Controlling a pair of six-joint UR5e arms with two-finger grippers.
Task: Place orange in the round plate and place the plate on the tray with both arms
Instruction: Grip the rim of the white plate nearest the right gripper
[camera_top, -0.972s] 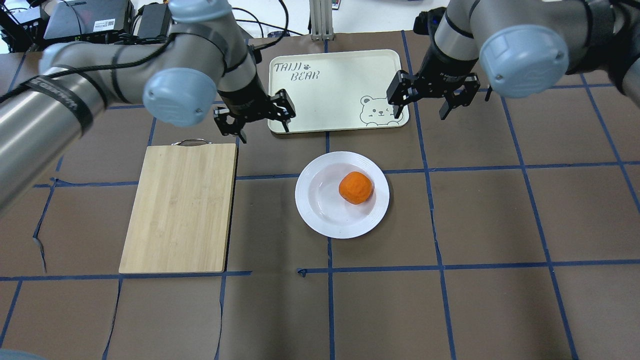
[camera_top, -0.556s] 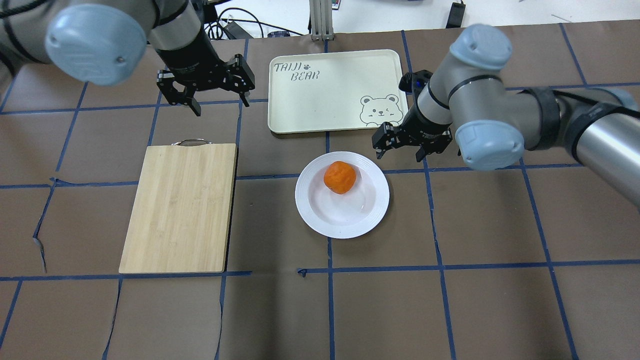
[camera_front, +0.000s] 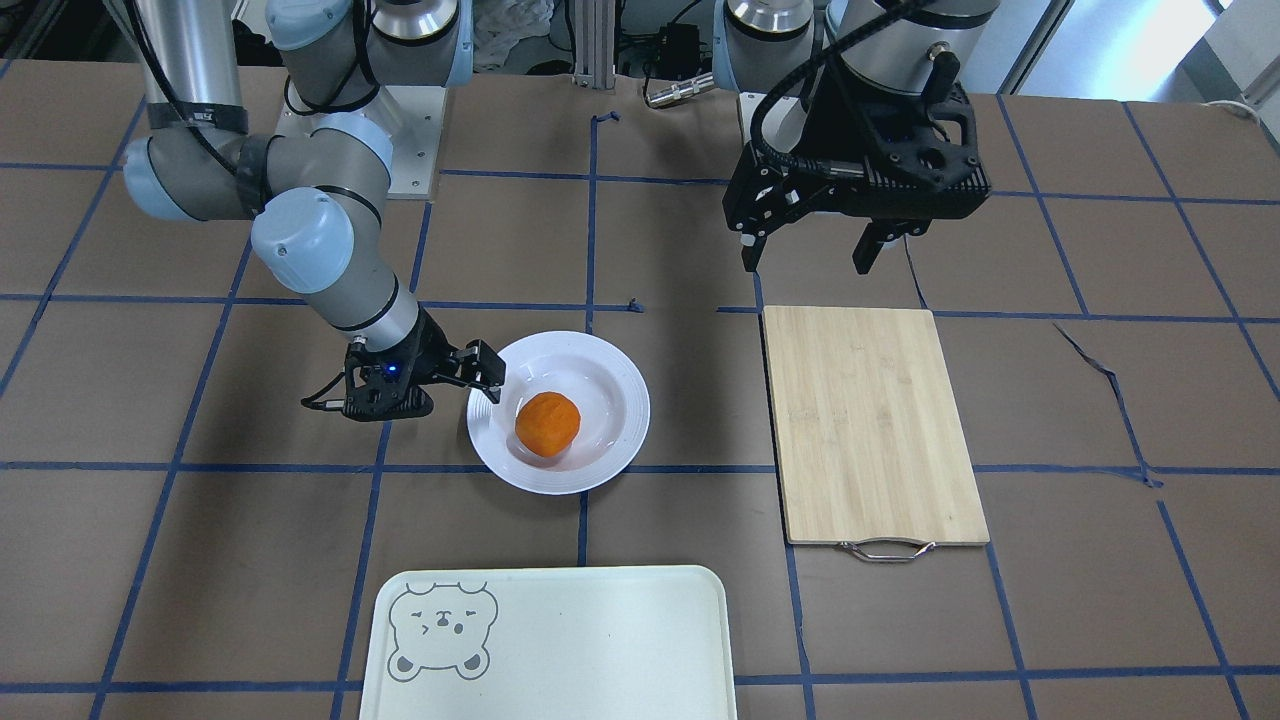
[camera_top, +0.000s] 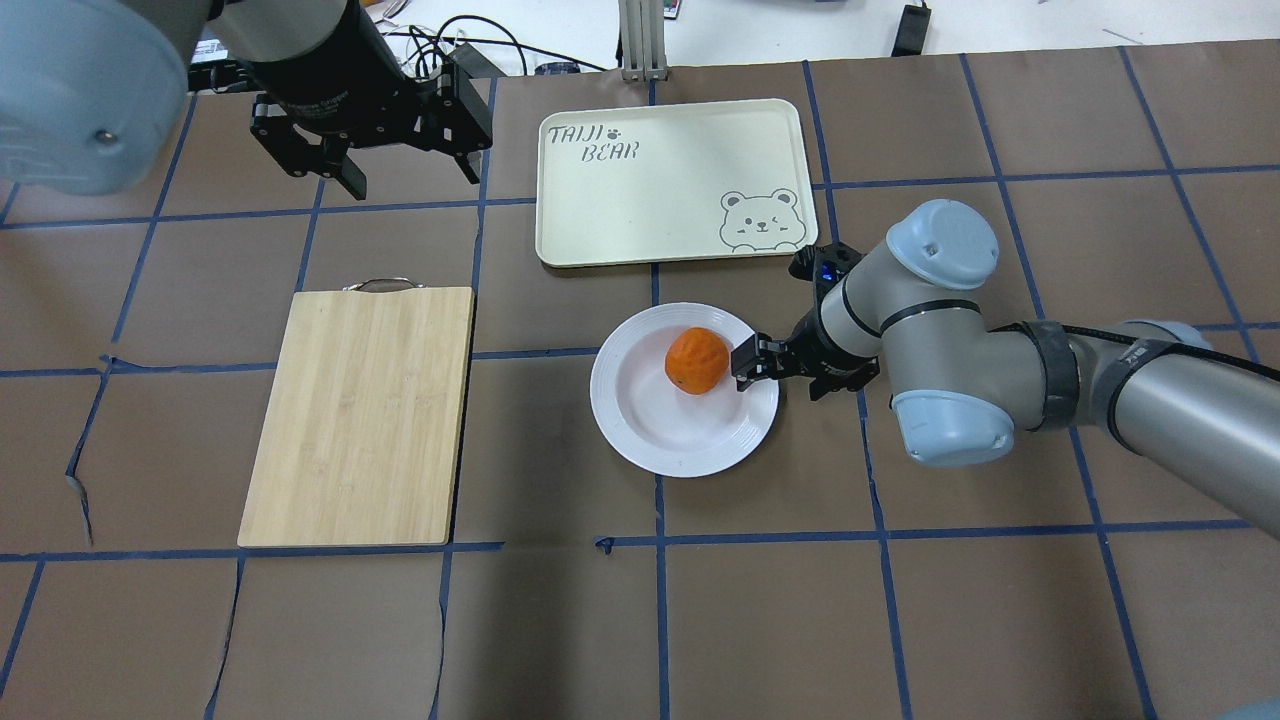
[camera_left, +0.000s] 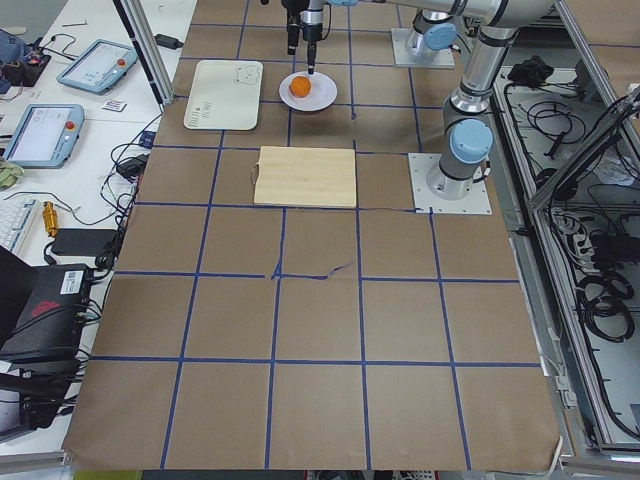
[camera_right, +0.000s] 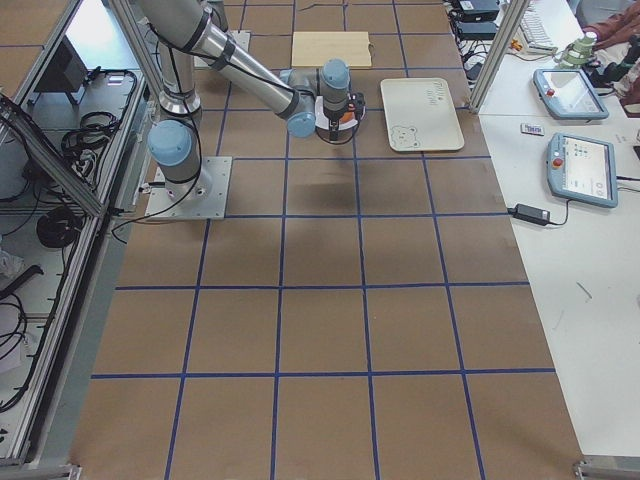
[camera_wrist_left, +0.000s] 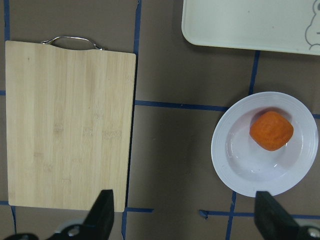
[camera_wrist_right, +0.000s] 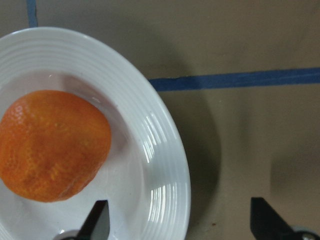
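Observation:
The orange (camera_top: 697, 360) lies in the sunken centre of the round plate (camera_top: 690, 455), which rests on the brown table mat just in front of the tray (camera_top: 660, 180). My right gripper (camera_top: 785, 372) is open and low at the plate's right edge. In the right wrist view its fingers straddle the ridged rim (camera_wrist_right: 170, 165), one over the plate beside the orange (camera_wrist_right: 52, 145) and one outside it. My left gripper (camera_top: 410, 172) hangs open and empty high above the table, left of the tray. Its wrist view looks down on the plate (camera_wrist_left: 225, 165) and orange (camera_wrist_left: 271, 131).
A bamboo cutting board (camera_top: 360, 415) with a metal handle lies left of the plate. Blue tape lines cross the brown mat. Cables and boxes sit beyond the table's far edge. The tray carries a bear drawing (camera_top: 758, 220) in its near right corner.
My right gripper has come down from beside the tray to the plate's right rim. My left gripper has pulled away left and upward from the tray. The orange has shifted slightly inside the plate.

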